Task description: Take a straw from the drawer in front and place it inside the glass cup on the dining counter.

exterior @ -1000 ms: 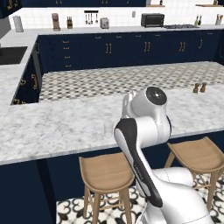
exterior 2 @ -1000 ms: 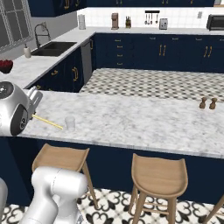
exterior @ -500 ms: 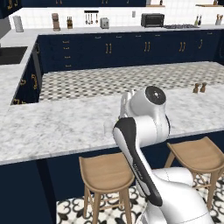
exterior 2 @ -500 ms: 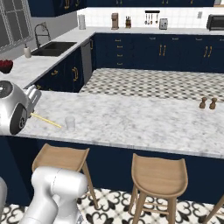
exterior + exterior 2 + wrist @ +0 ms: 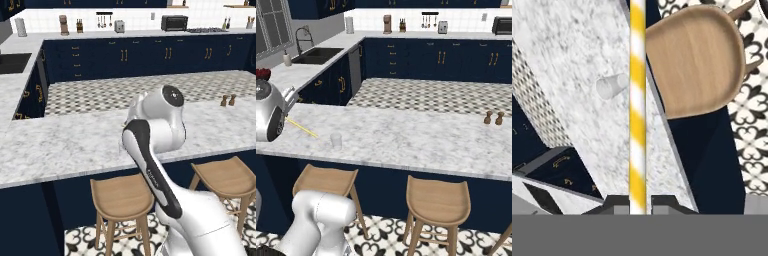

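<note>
My gripper (image 5: pixel 637 202) is shut on the straw (image 5: pixel 637 100), a thin yellow-and-white striped stick that runs straight up the hand view from between the fingertips. The glass cup (image 5: pixel 612 86) stands upright and empty on the dining counter (image 5: pixel 572 40), just left of the straw's line. From the right base camera the straw (image 5: pixel 302 127) slants down over the marbled dining counter (image 5: pixel 406 140), its tip a short way left of the cup (image 5: pixel 336 141). Beyond the counter, a navy drawer front with a curved brass handle (image 5: pixel 560 161) is visible.
Wooden stools (image 5: pixel 438 200) (image 5: pixel 326 181) (image 5: pixel 122 197) stand under the counter's near overhang, one of them (image 5: pixel 697 55) right of the straw. Two small brown shakers (image 5: pixel 493 118) stand at the counter's right. My own arm (image 5: pixel 150 150) blocks the counter's middle.
The hand has shifted slightly over the counter's left end with the straw still in its grip. The cup, the stools and the cameras have not moved.
</note>
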You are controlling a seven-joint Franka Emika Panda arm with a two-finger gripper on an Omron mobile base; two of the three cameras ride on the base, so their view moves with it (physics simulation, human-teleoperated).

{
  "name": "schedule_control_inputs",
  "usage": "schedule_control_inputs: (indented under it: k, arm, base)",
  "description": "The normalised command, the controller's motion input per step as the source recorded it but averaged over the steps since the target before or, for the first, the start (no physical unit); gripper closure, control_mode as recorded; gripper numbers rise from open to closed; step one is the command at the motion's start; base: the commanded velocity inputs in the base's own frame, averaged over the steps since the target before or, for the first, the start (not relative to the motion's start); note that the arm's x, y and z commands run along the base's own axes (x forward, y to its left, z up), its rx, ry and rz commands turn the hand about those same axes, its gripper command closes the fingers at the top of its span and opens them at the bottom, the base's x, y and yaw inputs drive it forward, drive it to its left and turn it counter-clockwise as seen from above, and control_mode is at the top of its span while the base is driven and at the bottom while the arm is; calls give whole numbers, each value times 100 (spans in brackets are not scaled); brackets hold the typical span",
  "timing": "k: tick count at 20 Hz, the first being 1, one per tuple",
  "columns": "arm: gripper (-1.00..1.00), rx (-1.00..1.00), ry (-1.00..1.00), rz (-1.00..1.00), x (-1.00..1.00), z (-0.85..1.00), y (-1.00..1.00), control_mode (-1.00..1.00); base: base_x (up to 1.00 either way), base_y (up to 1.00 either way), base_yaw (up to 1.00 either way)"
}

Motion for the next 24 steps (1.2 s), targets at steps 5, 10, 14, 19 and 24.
schedule_control_inputs:
  k: [5, 10, 14, 19, 24]
  arm:
    - [100, 15, 6, 2, 37, 0, -5, -100]
    - [100, 22, 3, 15, 32, -6, -23, -100]
    - [100, 20, 0, 22, 34, -19, -51, -100]
    - [100, 17, -1, 14, 51, -22, -27, -100]
    - [100, 26, 3, 14, 38, -17, 5, -100]
  base:
    - [0, 0, 0]
    - [0, 0, 0]
    - [0, 0, 0]
    - [0, 0, 0]
    - [0, 0, 0]
